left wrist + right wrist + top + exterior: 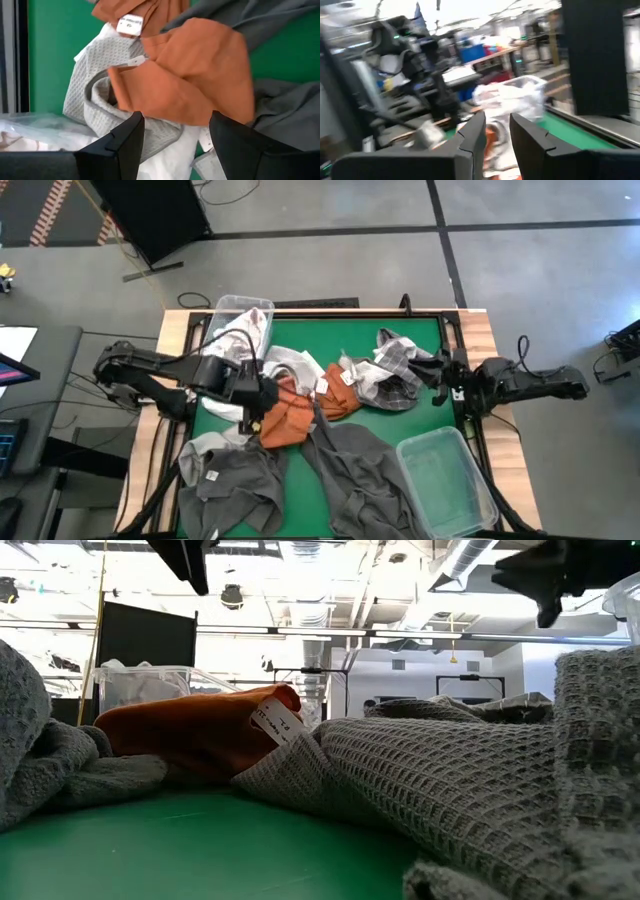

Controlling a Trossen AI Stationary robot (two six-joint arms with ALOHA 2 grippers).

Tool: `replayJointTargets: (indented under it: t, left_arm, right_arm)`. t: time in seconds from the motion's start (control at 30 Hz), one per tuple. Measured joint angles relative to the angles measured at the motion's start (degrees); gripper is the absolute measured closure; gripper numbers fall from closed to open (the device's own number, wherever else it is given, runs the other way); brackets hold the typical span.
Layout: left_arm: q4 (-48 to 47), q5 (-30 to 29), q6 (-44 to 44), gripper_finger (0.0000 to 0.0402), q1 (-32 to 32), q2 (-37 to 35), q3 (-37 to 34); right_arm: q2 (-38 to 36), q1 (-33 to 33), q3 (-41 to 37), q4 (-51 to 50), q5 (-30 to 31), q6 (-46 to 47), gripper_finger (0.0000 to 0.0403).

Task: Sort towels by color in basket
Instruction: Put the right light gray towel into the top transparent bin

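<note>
Towels: mixed heap on green mat (420, 395), none visibly sorted at this moment. Landmark: rust orange towel (290, 418), mid-mat.
- White gridded towel (398, 355): right of landmark, toward far edge.
- Dark grey towel (360, 470): just beside landmark on near side, appears to overlap its edge.
- Pale grey towel (100, 90): tucked under landmark, white cloth beneath.
- Clear bin (240, 320) holding white cloth: left of landmark, far edge. Empty clear bin (445, 480): right, near edge.
- Left gripper (175, 132): poised just above landmark, fingers partly open, nothing held.
- Right gripper (497, 132): well right of landmark, at mat's edge, raised; fingers slightly apart, empty.

Risks, judged: closing here likely pinches pale grey layer along with orange; overlapping dark grey likely drags along on lift; tags (130, 24) may snag; mixed colours then dropped into one bin.
</note>
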Motion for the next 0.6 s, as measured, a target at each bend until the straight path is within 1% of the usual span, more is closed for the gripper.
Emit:
replayJointTargets:
  t: [0.07, 0.17, 0.4, 0.5, 0.6]
  left_arm:
    - [0.58, -1.40, -0.56, 0.0190, -1.78, 0.00, 0.00]
    - [1.48, -3.59, -1.31, 0.0190, -3.69, 0.00, -0.02]
    - [2.29, -5.39, -3.03, 0.0190, -6.38, 0.00, -0.09]
    - [2.37, -6.29, -3.26, 0.0190, -7.02, 0.00, -0.09]
    - [3.27, -8.50, -2.87, 0.0190, -7.25, 0.00, -0.11]
  right_arm:
    - [1.92, 0.27, -0.02, 2.79, -2.08, -0.28, 0.0285]
    - [5.31, 0.15, -0.02, 7.26, -2.01, -0.53, 0.0285]
    - [14.27, -0.16, 0.08, 14.92, -1.96, -5.56, 0.0285]
    - [18.64, -0.16, 2.36, 14.79, -2.62, -7.78, 0.0281]
    - [22.81, -0.13, 6.01, 13.40, -3.10, -10.34, 0.0272]
